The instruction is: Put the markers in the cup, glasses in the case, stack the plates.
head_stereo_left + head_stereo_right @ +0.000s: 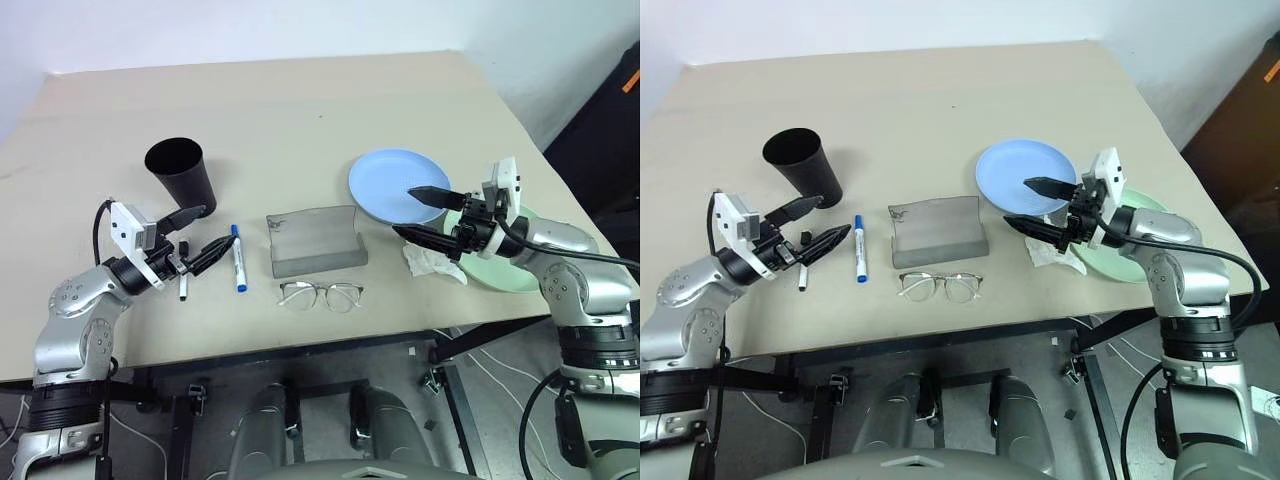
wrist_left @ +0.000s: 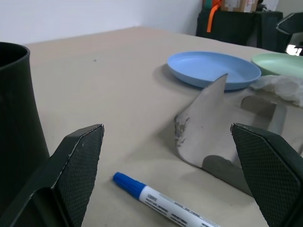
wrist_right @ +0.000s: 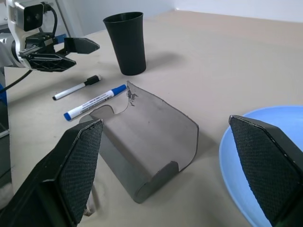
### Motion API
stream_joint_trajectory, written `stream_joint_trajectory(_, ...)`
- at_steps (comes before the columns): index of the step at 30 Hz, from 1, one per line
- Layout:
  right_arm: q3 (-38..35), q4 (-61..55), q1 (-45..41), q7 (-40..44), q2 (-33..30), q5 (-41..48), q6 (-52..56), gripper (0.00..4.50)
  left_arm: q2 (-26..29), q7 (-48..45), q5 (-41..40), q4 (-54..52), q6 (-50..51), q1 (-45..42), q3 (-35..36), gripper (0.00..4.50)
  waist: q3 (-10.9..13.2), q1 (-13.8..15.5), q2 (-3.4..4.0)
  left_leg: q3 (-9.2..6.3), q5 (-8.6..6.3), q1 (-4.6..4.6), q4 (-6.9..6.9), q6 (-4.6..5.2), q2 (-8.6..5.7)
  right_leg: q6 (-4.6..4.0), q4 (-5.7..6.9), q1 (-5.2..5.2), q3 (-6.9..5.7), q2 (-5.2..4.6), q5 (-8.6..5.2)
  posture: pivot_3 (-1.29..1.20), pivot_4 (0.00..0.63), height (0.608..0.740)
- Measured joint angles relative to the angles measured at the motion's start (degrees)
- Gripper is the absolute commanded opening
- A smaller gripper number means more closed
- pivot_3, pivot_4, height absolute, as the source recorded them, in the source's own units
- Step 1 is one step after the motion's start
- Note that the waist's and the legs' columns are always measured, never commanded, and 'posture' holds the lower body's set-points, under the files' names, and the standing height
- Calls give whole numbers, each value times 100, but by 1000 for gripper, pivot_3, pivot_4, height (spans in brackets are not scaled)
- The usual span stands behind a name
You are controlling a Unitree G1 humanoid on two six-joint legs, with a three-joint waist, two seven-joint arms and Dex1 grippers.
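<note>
While nothing is being grasped, both pincers, left pincer (image 1: 195,233) and right pincer (image 1: 425,212), are being held spread, readied over the beige tabletop (image 1: 300,110).

Crumpled white tissue (image 1: 433,262) on beige table (image 1: 300,110), nr right edge.

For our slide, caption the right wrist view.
Open right gripper faces the open grey frosted case, two markers and the black cup.
</note>
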Motion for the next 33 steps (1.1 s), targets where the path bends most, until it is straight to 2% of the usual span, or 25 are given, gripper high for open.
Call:
stream_joint_trajectory(9,11,134,-47,14,77,-43,-206,4468,-104,68,116,79,-78,-21,-10,4500,0,12,-1,-1,-1,1,2,2,2,13,-1,-2,-6,-4,10,0,150,715)
stream_joint_trajectory(17,13,286,-77,114,82,-55,-264,4468,-105,235,107,-320,89,-20,-22,4500,0,13,0,0,-1,1,2,1,1,13,-4,-2,-5,-3,11,0,150,715)
stream_joint_trajectory(33,-3,434,-5,129,-132,-114,-247,4468,-401,468,237,-306,239,-288,-444,4500,-1,17,0,0,0,2,14,2,2,17,0,6,-7,-2,13,0,150,715)
